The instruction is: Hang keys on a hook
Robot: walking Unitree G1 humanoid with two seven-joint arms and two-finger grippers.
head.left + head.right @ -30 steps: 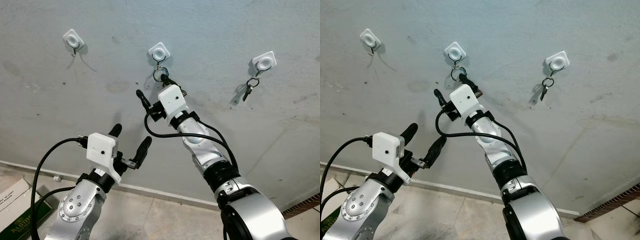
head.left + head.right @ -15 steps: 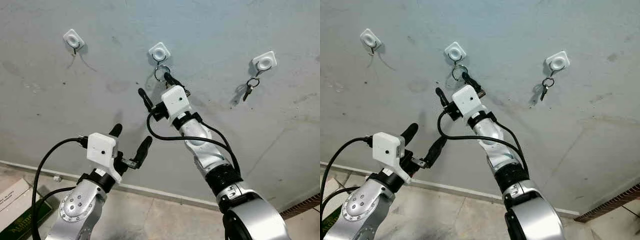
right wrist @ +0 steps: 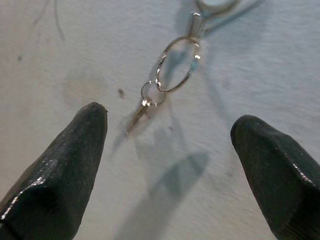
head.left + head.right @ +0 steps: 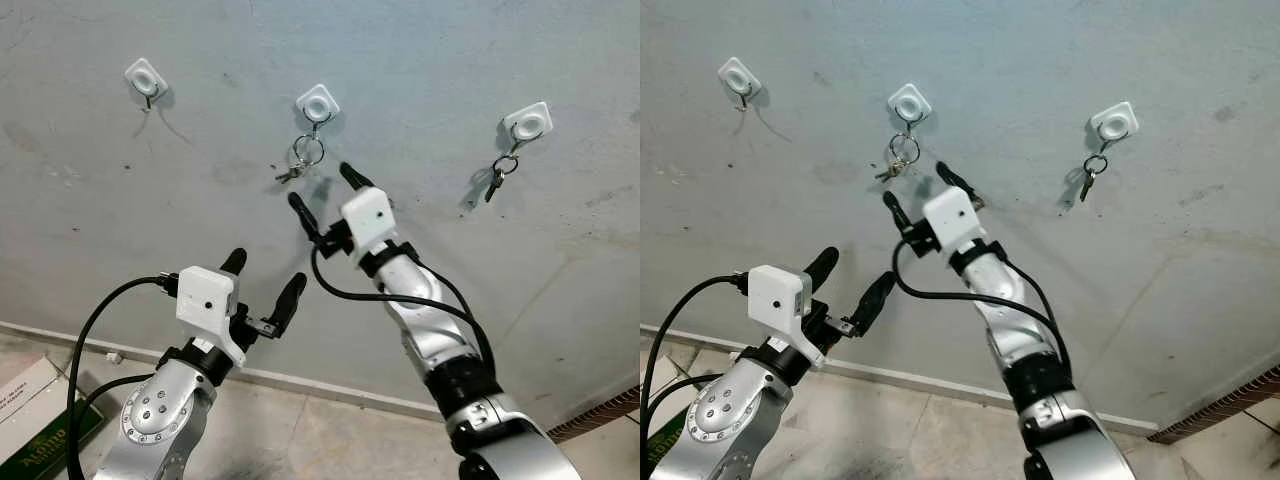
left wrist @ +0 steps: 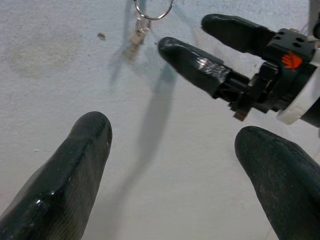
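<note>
While the keys hang free, this is how things stand:

Keys: key ring (image 4: 306,153) w/ small keys is on the middle hook (image 4: 318,104), ring looped over the hook's wire, keys tilted off toward robot's left, not hanging plumb. In the right wrist view the ring (image 3: 176,65) is clear of both fingers.

Right gripper: right gripper (image 4: 326,193) sits just below the keys, near the wall (image 4: 420,60), jaws wide, holding nothing. No contact w/ ring.

Left gripper: left gripper (image 4: 262,282) is lower, well apart from the hooks, jaws wide, empty.

Other hooks: left hook (image 4: 146,77) is bare; right hook (image 4: 528,121) carries its own key set (image 4: 498,174).

Floor: box (image 4: 30,420) w/ green print down at robot's left, by the skirting.

Task status: looks done, I'd say; keys are on the hook & released.

Risk 1: keys are tilted, so prob. swinging; if the ring is only on the hook's tip, a swing could lift it off.

Risk 2: right fingers are close under the ring; a pull-back angled up or toward the wall could snag the ring & flick it off.

Risk 3: hook looks like an adhesive pad; a snag could peel it.

Safest exit: straight back from wall, jaws kept wide.
</note>
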